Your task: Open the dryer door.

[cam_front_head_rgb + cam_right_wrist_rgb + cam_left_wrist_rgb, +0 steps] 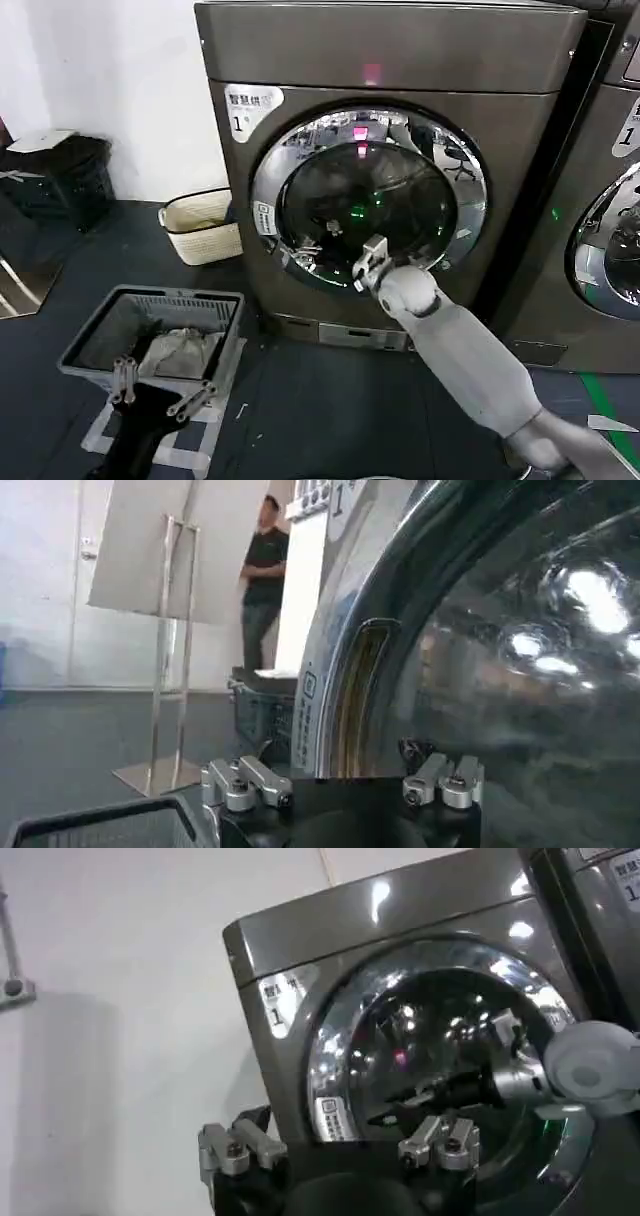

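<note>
The dryer door (pixel 335 195) is a big round porthole with a chrome rim and dark glass, on the front of the dark grey machine (pixel 390 50). It looks flush with the machine's front. My right gripper (pixel 364 266) is open, close against the door's lower glass and rim. In the right wrist view the door (pixel 520 680) sits right in front of that gripper (pixel 340 765), beside a curved recess in the rim (pixel 355 705). The left wrist view shows the door (pixel 400 1028) with the right gripper (pixel 420 1103) in front of it. My left gripper (pixel 158 388) hangs open, low and well left of the dryer.
A grey laundry basket (pixel 100 335) holding cloth lies on the floor under the left gripper. Against the wall left of the dryer stand a cream basket (pixel 200 228) and a black bin (pixel 60 180). A second grey machine (pixel 610 200) adjoins on the right.
</note>
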